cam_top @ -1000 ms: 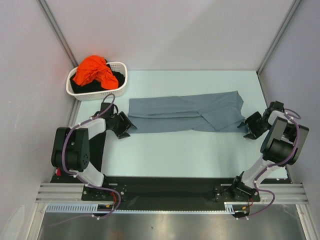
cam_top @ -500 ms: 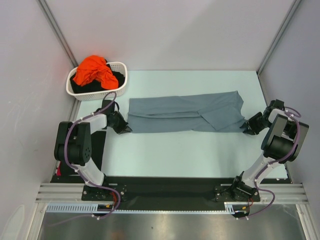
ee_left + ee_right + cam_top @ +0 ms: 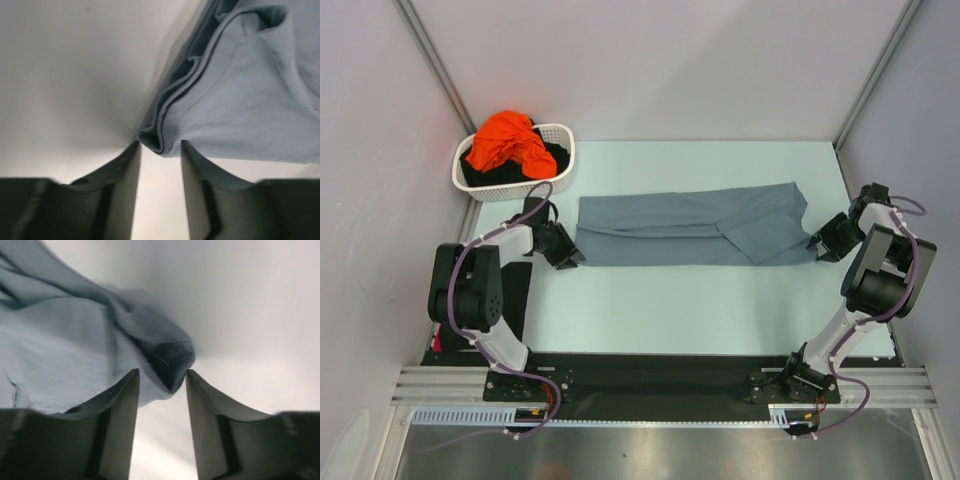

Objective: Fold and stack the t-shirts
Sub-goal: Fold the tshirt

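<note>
A grey t-shirt (image 3: 692, 226) lies folded into a long band across the middle of the table. My left gripper (image 3: 570, 256) sits at the band's near left corner; in the left wrist view its open jaws (image 3: 160, 146) stand either side of the folded corner (image 3: 152, 138). My right gripper (image 3: 817, 243) sits at the band's near right corner; in the right wrist view it (image 3: 162, 374) is open with the bunched dark corner (image 3: 170, 360) between its tips. An orange t-shirt (image 3: 508, 143) and a black one (image 3: 555, 158) lie crumpled in the basket.
A white plastic basket (image 3: 563, 168) stands at the back left of the table. Grey walls close the cell at the left, right and back. The arm bases and a black rail run along the near edge.
Both grippers are still at the near corners of the grey shirt; the right one shifted up and back. The shirt lies as before.
</note>
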You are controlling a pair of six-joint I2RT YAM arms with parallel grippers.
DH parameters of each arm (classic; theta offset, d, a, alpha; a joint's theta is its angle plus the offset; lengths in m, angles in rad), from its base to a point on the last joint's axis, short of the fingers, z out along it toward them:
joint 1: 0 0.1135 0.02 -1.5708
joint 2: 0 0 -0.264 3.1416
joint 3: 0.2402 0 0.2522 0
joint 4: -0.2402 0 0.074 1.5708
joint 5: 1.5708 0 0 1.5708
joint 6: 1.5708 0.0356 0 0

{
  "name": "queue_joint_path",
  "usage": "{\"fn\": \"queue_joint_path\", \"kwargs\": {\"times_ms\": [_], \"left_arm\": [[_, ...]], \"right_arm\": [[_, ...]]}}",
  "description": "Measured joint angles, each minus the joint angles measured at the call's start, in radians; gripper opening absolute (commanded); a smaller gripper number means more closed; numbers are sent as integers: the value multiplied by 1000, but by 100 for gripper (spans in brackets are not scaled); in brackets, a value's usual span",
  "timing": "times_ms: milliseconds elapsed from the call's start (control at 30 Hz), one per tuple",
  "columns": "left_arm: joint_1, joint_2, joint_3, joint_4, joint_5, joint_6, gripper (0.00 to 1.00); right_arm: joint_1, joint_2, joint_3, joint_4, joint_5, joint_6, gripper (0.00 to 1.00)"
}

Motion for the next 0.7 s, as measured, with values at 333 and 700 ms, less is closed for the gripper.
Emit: {"fn": "queue_joint_path", "kwargs": {"times_ms": [333, 700], "left_arm": [[10, -179, 7, -179, -74, 95, 44], [-45, 74, 212, -95, 126, 135, 36]], "right_arm": [[214, -87, 200, -70, 84, 9, 52], [631, -70, 106, 83, 32, 95, 12]]}}
